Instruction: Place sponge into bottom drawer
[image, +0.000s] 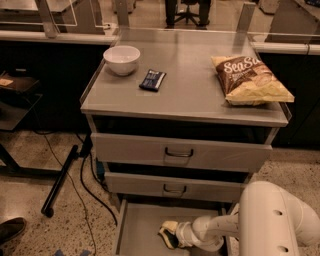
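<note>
The bottom drawer (140, 225) is pulled open below two closed handled drawers, a shallow grey tray at the bottom of the camera view. The sponge (169, 233), pale yellow with a dark side, is low inside this drawer near its middle. My gripper (172, 235) reaches in from the right, at the end of the white arm, and sits right at the sponge. The gripper's tip is hidden behind the sponge and the white wrist.
On the cabinet top stand a white bowl (121, 59), a dark blue snack wrapper (152, 80) and a chip bag (250, 79). A black pole (60, 181) and cables lie on the floor left of the cabinet. A shoe (11, 230) shows at bottom left.
</note>
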